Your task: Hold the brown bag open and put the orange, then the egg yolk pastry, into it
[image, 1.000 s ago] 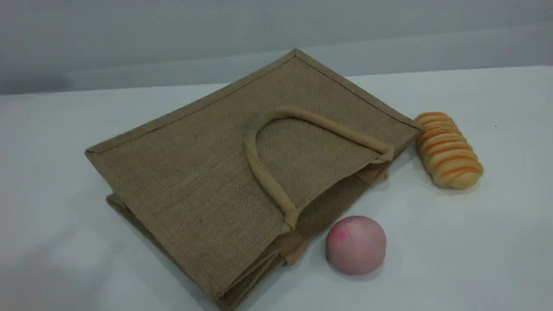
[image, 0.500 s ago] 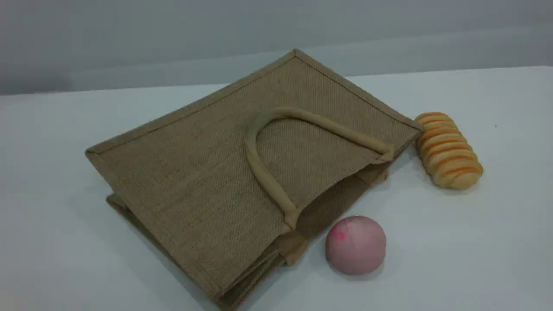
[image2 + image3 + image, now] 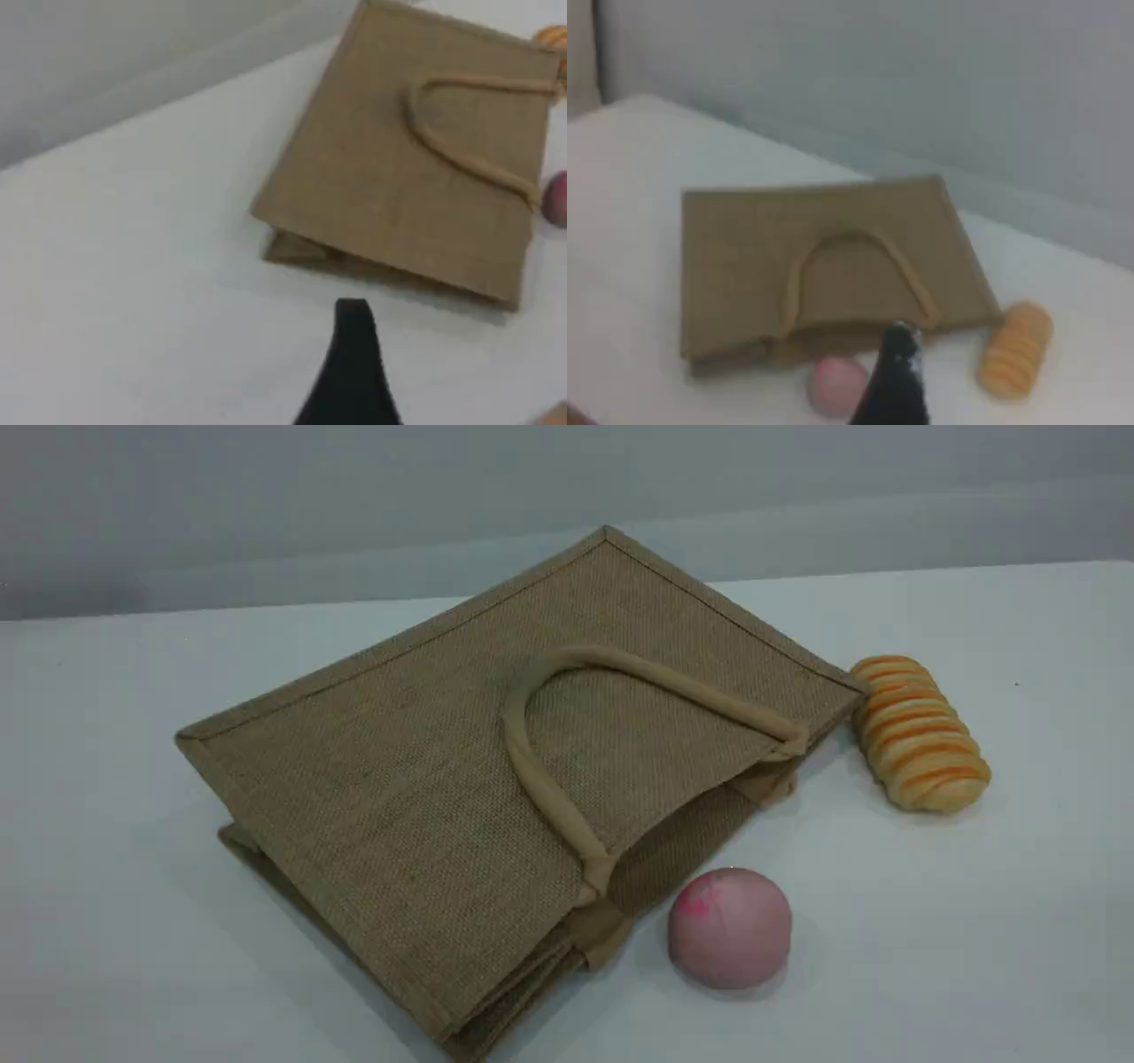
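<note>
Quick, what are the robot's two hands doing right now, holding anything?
Left hand: open, holding nothing, above the table near the bag.
Right hand: open, holding nothing.

Soft, even, cool light fills the scene view, which is sharp enough to show the weave of the brown bag. Faint, diffuse shadows lie on the white bench beside the bag and the pink ball. Both wrist views are blurred and grainy, the dark claw tips out of focus. No glare.
</note>
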